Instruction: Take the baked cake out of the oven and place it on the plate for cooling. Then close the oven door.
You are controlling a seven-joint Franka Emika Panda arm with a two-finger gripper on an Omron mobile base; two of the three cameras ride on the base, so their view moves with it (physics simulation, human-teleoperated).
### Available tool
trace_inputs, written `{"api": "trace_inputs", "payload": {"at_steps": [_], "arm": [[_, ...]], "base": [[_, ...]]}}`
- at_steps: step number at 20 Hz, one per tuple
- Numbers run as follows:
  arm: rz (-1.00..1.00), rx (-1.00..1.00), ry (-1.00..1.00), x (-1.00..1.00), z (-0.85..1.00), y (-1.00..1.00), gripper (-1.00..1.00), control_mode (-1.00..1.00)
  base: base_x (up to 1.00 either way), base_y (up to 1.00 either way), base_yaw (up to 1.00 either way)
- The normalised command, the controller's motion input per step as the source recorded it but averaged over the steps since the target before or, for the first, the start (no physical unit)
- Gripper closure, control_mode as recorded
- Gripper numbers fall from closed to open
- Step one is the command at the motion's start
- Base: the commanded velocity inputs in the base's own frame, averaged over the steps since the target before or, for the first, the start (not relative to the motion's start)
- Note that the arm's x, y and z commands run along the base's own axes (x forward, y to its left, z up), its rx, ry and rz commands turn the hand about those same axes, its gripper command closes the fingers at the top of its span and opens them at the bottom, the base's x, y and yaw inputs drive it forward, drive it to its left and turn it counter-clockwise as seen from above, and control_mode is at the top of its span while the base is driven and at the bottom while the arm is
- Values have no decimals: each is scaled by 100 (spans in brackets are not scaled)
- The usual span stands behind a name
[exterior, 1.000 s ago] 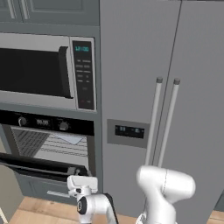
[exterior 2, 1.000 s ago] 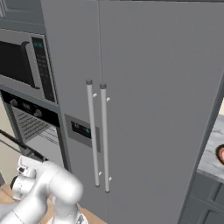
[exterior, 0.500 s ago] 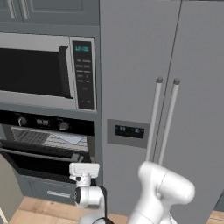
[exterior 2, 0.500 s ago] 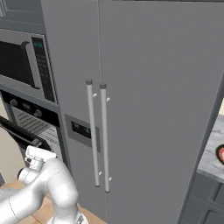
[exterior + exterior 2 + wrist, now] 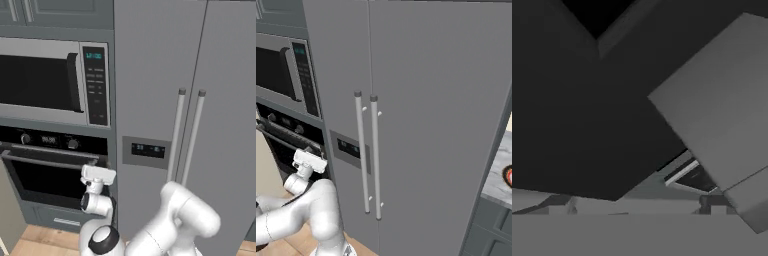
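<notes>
Currently the oven door [image 5: 50, 177] stands almost upright, tilted slightly out from the oven [image 5: 52, 145], its silver bar handle [image 5: 47, 162] along the top edge. The gripper [image 5: 98, 175] sits at the door's right end, at roughly 3 o'clock from the glass, pressed close to it; whether its fingers are apart or together cannot be determined. The microwave [image 5: 52, 82] is at 12 o'clock above the oven, the refrigerator [image 5: 421, 125] at 3 o'clock.
</notes>
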Motion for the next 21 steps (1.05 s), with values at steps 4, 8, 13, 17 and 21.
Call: {"api": "trace_inputs", "payload": {"at_steps": [4, 8, 13, 17, 21], "arm": [[-34, 0, -35, 74, 0, 0, -100, -100], [-34, 0, -32, 68, 0, 0, -100, -100], [-31, 2, -34, 66, -7, 0, -100, -100], [-29, 3, -35, 70, -11, 0, -100, -100], [-27, 2, -36, 70, -8, 0, -100, -100]], "base": [[0, 0, 0], [0, 0, 0], [0, 0, 0], [0, 0, 0], [0, 0, 0]]}}
